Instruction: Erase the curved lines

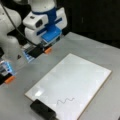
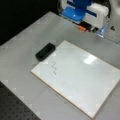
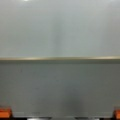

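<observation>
- The curve lines [image 1: 65, 100] are intact — a thin dark squiggle near the whiteboard [image 1: 75, 77] corner by the eraser [image 1: 41, 108], at a front view's bottom; in a front view [image 2: 53, 68] it sits just beside that block.
- The gripper [image 1: 41, 51] hangs above the table [image 1: 37, 72], well apart from the board's far edge; the wrist view shows its orange fingertips [image 3: 5, 112] wide apart, nothing between them.
- The ink should wipe off; the eraser looks light and rigid — best pinched across its narrow sides.
</observation>
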Controlling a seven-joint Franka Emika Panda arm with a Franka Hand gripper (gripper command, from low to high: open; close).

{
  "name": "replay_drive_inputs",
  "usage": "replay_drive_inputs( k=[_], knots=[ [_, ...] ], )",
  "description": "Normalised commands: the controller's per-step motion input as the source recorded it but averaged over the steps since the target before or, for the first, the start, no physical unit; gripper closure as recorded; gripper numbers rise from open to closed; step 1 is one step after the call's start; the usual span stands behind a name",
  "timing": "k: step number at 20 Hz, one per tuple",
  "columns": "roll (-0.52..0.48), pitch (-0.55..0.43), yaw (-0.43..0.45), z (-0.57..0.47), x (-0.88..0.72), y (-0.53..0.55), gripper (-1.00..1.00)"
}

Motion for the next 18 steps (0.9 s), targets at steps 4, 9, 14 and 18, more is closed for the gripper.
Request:
replay_drive_inputs(
  k=[4, 9, 14, 18],
  knots=[
    [0.038, -0.012, 0.170, 0.01, 0.01, -0.02, -1.00],
    [0.083, 0.023, 0.136, 0.02, 0.07, -0.11, -1.00],
    [0.144, 0.072, 0.143, 0.04, 0.17, -0.26, -1.00],
    [0.145, 0.085, 0.104, 0.05, 0.25, -0.33, -1.00]
  ],
)
